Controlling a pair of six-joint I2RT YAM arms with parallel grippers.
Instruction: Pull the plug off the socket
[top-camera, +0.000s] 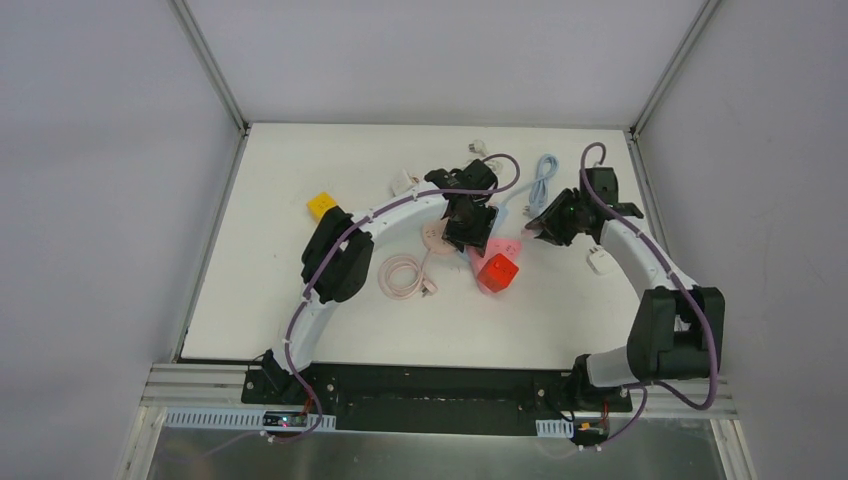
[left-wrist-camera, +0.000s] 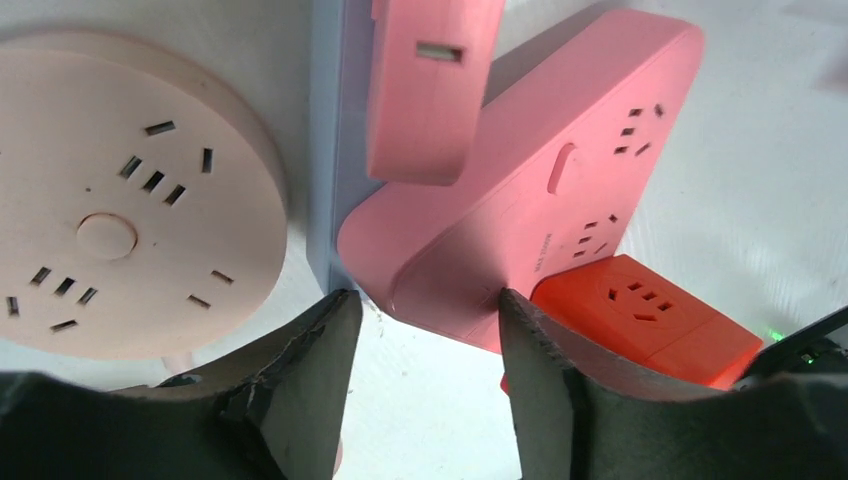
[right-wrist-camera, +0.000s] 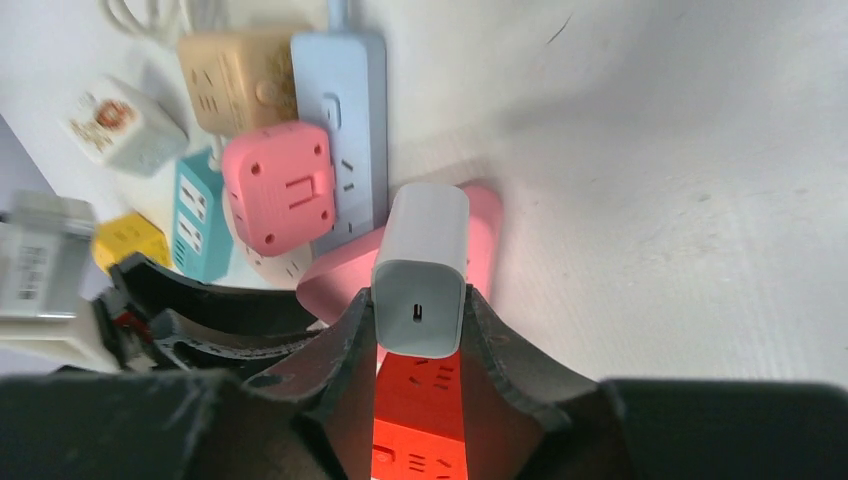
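Overhead, two black arms meet at mid-tabletop (top-camera: 560, 320) above a clutter of plastic sockets. Close up, the right tool (right-wrist-camera: 420, 325) is clamped narrowly on the plug (right-wrist-camera: 421, 265), a smooth white rounded block with a small slot in its end face. Its ridged black fingers (right-wrist-camera: 345, 345) press both long sides. The plug stands over the far end of the strip (right-wrist-camera: 484, 235), a glossy pink slab with rounded corners. Whether its pins are seated there cannot be told. The left tool (left-wrist-camera: 428, 305), half-spread, appears to pinch the strip's near corner.

Only the left wrist view shows the strip's face in detail, with slotted outlets and an oval button. Beside it lie a round pale-pink socket (left-wrist-camera: 120, 200) and an orange-red cube (left-wrist-camera: 650, 315) touching the strip's edge. The plug shows clearly only in the right wrist view, where a pink cube (right-wrist-camera: 280, 185) overlaps a pale-blue bar (right-wrist-camera: 350, 110) next to a tan block (right-wrist-camera: 230, 65). The overhead camera adds a coiled pink cable (top-camera: 402, 275), with a yellow cube (top-camera: 321, 205) well apart.
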